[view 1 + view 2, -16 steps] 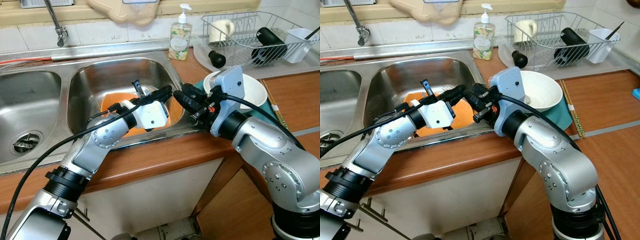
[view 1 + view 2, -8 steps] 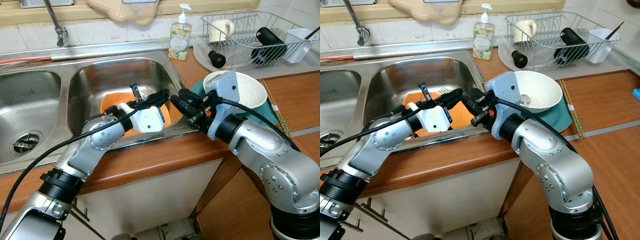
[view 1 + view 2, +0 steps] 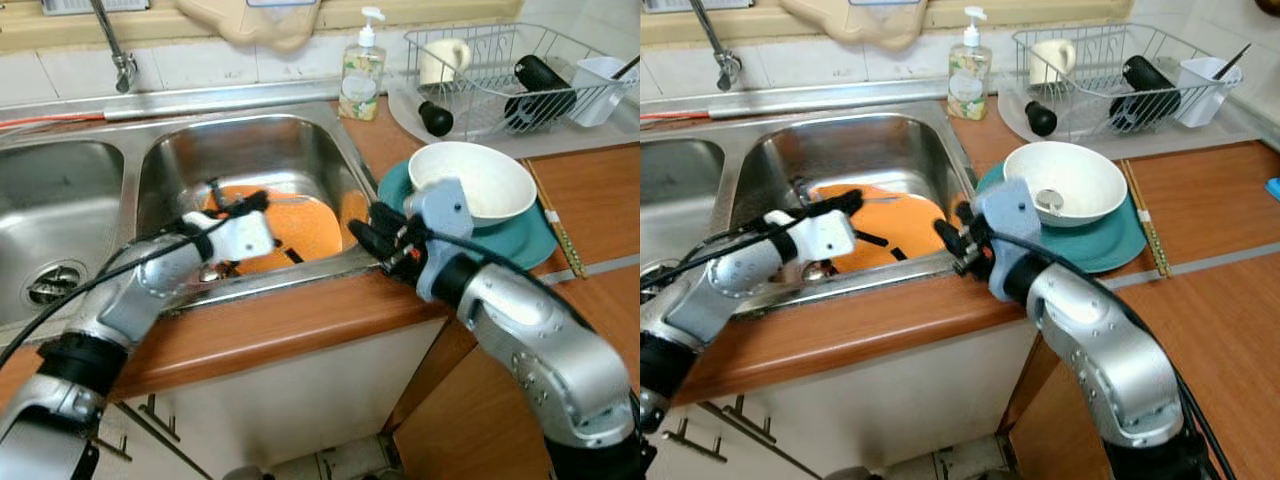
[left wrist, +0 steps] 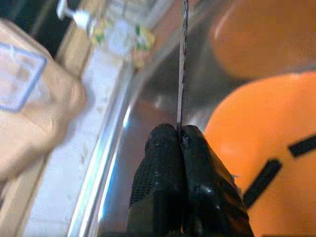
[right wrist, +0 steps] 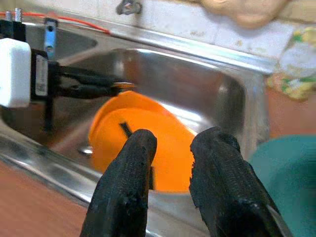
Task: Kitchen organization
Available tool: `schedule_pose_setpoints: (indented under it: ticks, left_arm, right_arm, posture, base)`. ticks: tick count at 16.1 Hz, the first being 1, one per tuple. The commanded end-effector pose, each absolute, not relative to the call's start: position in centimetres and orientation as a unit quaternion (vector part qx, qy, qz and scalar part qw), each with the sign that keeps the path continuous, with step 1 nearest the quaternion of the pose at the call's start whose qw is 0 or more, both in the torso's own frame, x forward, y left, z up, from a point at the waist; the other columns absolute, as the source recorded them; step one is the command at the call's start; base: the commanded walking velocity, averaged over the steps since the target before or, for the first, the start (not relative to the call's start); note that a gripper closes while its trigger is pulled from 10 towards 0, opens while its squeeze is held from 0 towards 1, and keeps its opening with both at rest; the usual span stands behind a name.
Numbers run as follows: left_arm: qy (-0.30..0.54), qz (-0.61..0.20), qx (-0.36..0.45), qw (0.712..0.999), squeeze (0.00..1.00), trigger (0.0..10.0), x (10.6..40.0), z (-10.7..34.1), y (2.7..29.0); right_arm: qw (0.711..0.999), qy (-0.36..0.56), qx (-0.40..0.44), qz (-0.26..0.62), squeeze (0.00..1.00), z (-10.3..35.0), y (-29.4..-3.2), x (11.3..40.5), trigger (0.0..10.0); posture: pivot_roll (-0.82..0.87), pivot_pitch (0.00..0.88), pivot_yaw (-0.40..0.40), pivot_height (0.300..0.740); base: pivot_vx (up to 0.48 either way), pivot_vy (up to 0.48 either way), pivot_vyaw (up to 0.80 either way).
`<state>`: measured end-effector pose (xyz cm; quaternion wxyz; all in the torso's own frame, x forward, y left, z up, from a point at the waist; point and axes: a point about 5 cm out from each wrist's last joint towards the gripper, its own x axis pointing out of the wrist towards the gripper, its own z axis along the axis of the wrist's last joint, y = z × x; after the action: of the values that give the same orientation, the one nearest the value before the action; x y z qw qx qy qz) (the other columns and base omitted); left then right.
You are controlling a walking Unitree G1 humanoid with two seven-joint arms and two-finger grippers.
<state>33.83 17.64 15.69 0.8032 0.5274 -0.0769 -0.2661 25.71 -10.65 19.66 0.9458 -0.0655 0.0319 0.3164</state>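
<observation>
Fork point(image 4: 181, 59) edge-on, pinched by left gripper point(image 4: 181, 148).

Head stereo pair looks down at sink point(image 3: 250, 150); both wrist cameras close, sharing orange plate point(image 5: 143, 143).

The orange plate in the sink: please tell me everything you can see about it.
The orange plate is round, smooth and looks like plastic, with short black stripes on its face. It lies tilted in the right basin of the steel sink, with its face up. The left gripper is over its far left edge, shut on a thin metal utensil whose kind I cannot tell. The right gripper is open near the sink's front rim and does not touch the plate.
</observation>
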Motion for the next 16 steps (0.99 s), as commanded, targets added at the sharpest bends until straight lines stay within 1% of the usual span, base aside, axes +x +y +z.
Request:
schedule_pose_setpoints:
  ticks: [1,2,3,4,5,7,8,9,13,14,16]
  left_arm:
    - [-0.077,-0.252,0.536,0.802,0.0,0.0,34.4,16.3,18.0]
    - [-0.051,-0.243,0.54,0.805,0.0,0.0,35.0,15.7,18.6]
    - [-0.046,-0.24,0.54,0.805,0.0,1.8,35.1,15.6,18.7]
    - [-0.011,-0.241,0.541,0.806,0.0,5.5,35.6,15.0,19.1]
    - [0.022,-0.234,0.542,0.807,0.0,10.0,36.1,14.5,19.6]
    - [0.072,-0.232,0.525,0.816,0.0,10.0,36.7,13.7,20.1]
    - [0.085,-0.231,0.52,0.818,0.85,10.0,37.0,13.6,20.2]
    - [0.093,-0.23,0.509,0.824,1.0,10.0,37.1,13.5,20.1]
    - [0.121,-0.223,0.495,0.831,1.0,10.0,37.3,12.9,20.4]
    - [0.121,-0.22,0.482,0.84,1.0,10.0,37.4,12.8,20.4]
    - [0.106,-0.212,0.448,0.862,1.0,10.0,37.5,13.0,20.3]
  right_arm:
    - [0.948,0.025,-0.075,0.309,0.0,19.5,-10.7,25.8,10.0]
    - [0.947,0.026,-0.087,0.31,0.0,18.9,-10.8,25.5,10.0]
    - [0.946,0.026,-0.089,0.311,0.0,18.8,-10.8,25.5,10.0]
    - [0.947,0.028,-0.09,0.308,0.0,18.5,-10.8,25.4,10.0]
    - [0.948,0.03,-0.089,0.306,0.0,18.3,-10.8,25.3,10.0]
    - [0.953,0.032,-0.067,0.294,0.0,18.0,-10.9,25.1,10.0]
    - [0.956,0.031,-0.05,0.288,0.0,17.9,-10.9,24.9,10.0]
    - [0.957,0.03,-0.048,0.285,0.0,17.9,-11.0,24.8,10.0]
    - [0.965,0.017,-0.057,0.256,0.0,17.6,-11.4,24.4,10.0]
    - [0.971,0.013,-0.066,0.231,0.0,17.2,-11.9,24.3,10.0]
    - [0.976,-0.004,-0.07,0.208,0.0,16.4,-12.7,24.5,10.0]
  posture:
    - [-0.06,0.0,0.016,0.74]
    - [-0.07,0.0,0.019,0.74]
    - [-0.07,0.0,0.019,0.74]
    - [-0.07,0.0,0.019,0.74]
    - [-0.07,0.0,0.019,0.74]
    - [-0.07,0.0,0.019,0.74]
    - [-0.07,0.0,0.019,0.74]
    - [-0.07,0.0,0.029,0.74]
    - [-0.07,0.0,0.028,0.74]
    - [-0.07,0.0,0.028,0.74]
    - [-0.07,0.0,0.021,0.74]
  base:
    - [0.0,0.0,0.0]
    - [0.0,0.0,0.0]
    - [0.0,0.0,0.0]
    - [0.0,0.0,0.0]
    - [0.0,0.0,0.0]
    - [0.0,0.0,0.0]
    - [0.0,0.0,0.0]
    - [0.0,0.0,0.0]
    - [0.0,0.0,0.0]
    - [0.0,0.0,0.0]
    - [0.0,0.0,0.0]
